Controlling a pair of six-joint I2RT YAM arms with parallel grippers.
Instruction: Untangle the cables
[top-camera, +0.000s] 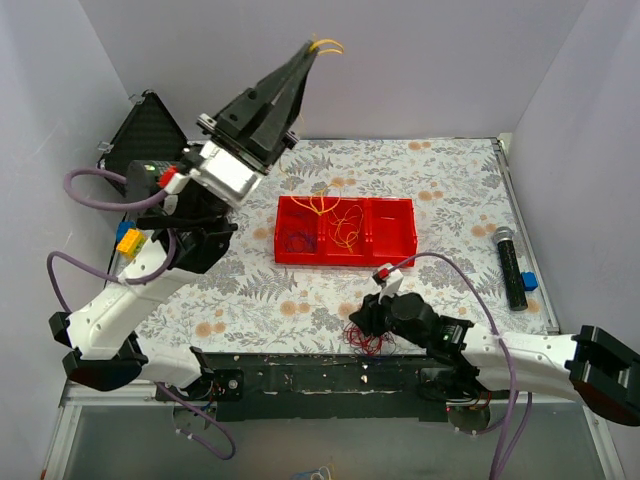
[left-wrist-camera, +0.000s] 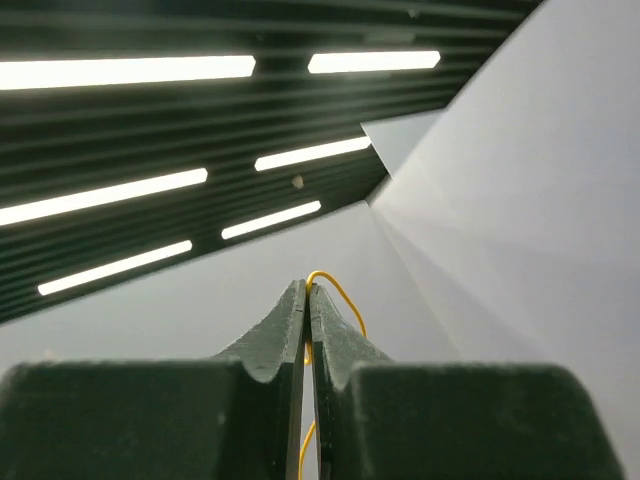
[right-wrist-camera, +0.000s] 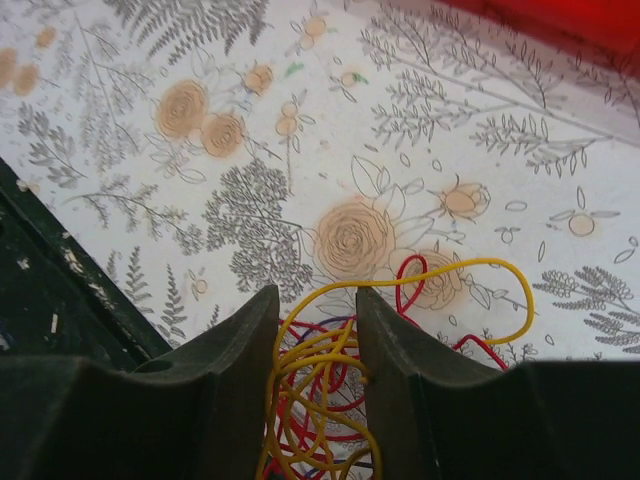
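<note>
The cables are a wiry bunch (top-camera: 366, 340) of red, yellow and a few purple strands lying near the table's front edge. My right gripper (top-camera: 368, 322) sits low over it. In the right wrist view its jaws stand a narrow gap apart around the bunch (right-wrist-camera: 318, 385), with yellow loops touching both fingers (right-wrist-camera: 385, 330). My left gripper (top-camera: 312, 52) is raised high above the back of the table, shut on a single yellow wire (top-camera: 328, 44). That wire loops over the fingertips in the left wrist view (left-wrist-camera: 342, 297).
A red tray (top-camera: 392, 232) with three compartments stands mid-table, purple strands (top-camera: 297, 241) in its left part and yellow strands (top-camera: 342, 222) in the middle. A black cylinder (top-camera: 511, 268) and a blue piece (top-camera: 528, 282) lie at right. A black case (top-camera: 148, 128) is at back left.
</note>
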